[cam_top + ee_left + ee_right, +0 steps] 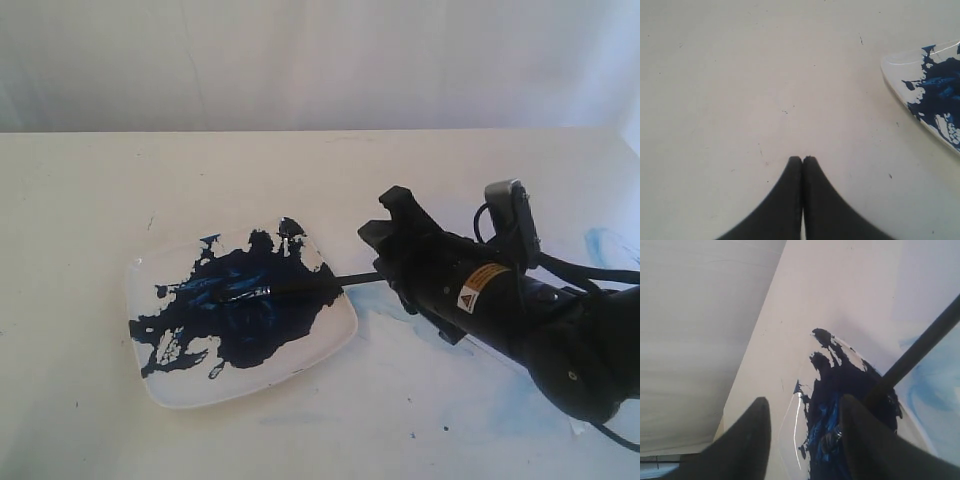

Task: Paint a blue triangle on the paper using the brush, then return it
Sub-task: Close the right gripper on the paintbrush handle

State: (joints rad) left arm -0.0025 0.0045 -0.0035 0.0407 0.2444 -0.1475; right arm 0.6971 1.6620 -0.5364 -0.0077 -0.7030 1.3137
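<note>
The long thin black paintbrush (300,287) is lying across the square white plate (340,335) smeared with dark blue paint. Its bristle tip is sitting in the paint and its handle is projecting over the rim towards the right gripper (382,213). That gripper is holding its black fingers (752,440) spread apart, pinching nothing, with the handle running close past one finger above the large pale lavender paper (925,285). The left gripper (802,159) is hanging over the bare white worktop (80,200) near the plate's corner, its fingers pressed together and empty.
</note>
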